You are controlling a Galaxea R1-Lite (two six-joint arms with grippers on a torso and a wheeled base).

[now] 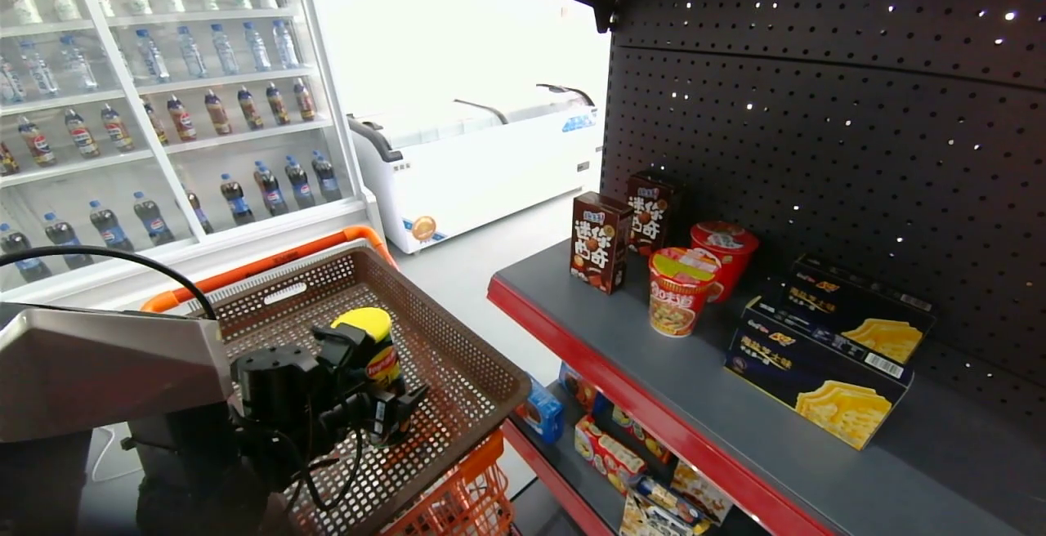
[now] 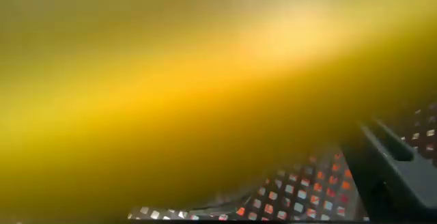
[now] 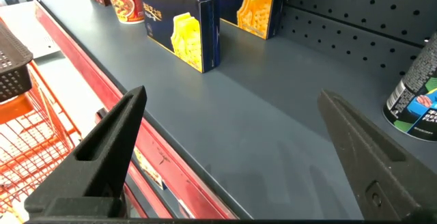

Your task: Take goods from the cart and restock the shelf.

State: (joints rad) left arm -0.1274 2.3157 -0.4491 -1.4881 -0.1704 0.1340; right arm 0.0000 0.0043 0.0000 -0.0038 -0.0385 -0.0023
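Note:
A can with a yellow lid (image 1: 364, 325) stands upright in the cart's brown mesh basket (image 1: 458, 348). My left gripper (image 1: 372, 381) is down in the basket with its fingers on either side of the can, and they look open. In the left wrist view the can (image 2: 171, 87) is a close yellow blur, with one finger (image 2: 403, 176) beside it. My right gripper (image 3: 231, 94) hangs open over a bare stretch of the grey shelf board (image 3: 273, 142). The shelf (image 1: 654, 356) holds blue boxes (image 1: 817, 372), cup noodles (image 1: 678, 291) and brown boxes (image 1: 601, 242).
A dark can (image 3: 416, 101) stands on the shelf close to my right gripper, and blue boxes (image 3: 181, 29) stand farther along. The red shelf lip (image 1: 621, 393) runs beside the orange cart (image 1: 458, 503). Packets (image 1: 609, 454) fill the lower shelf. A drinks fridge (image 1: 163, 111) and a chest freezer (image 1: 474, 168) stand behind.

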